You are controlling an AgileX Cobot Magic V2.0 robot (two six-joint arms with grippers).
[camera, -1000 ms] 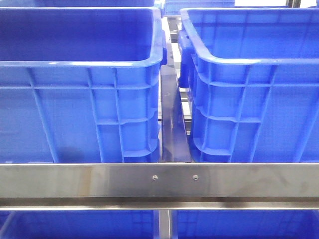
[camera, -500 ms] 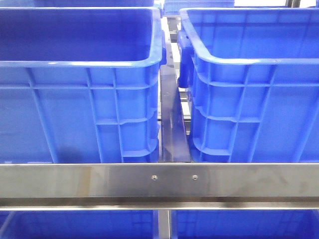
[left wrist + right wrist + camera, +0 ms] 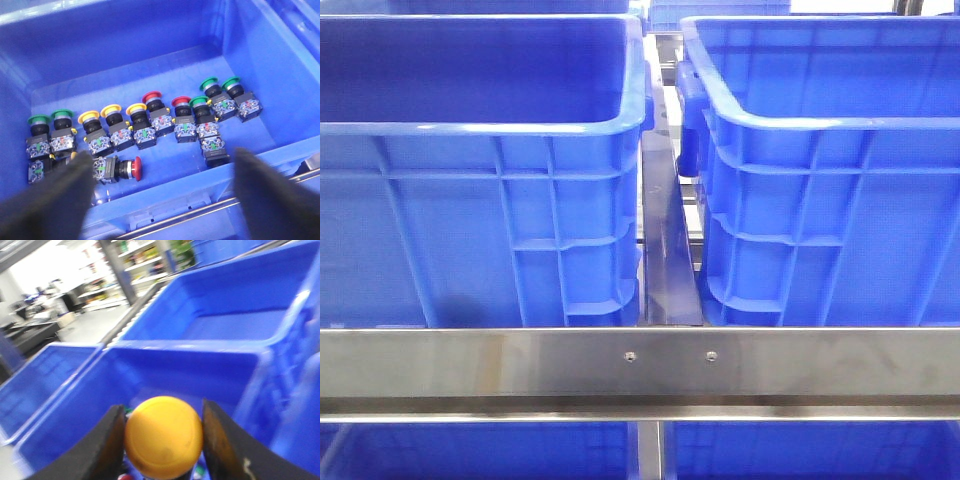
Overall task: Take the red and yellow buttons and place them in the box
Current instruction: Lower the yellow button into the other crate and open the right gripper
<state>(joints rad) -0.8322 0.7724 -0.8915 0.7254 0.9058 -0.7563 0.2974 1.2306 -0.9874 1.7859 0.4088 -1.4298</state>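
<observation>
My right gripper (image 3: 162, 440) clamps a yellow button (image 3: 163, 436), cap facing the wrist camera; left gripper (image 3: 162, 185) spread apart.

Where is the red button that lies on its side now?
In the left wrist view, the tipped red button lies in the blue crate, near its front wall, apart from the button row, close to the left gripper's finger.

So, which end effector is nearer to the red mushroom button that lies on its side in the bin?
Left. The left end effector hovers open above the red mushroom button. The right end effector holds a yellow button over another bin.
</observation>
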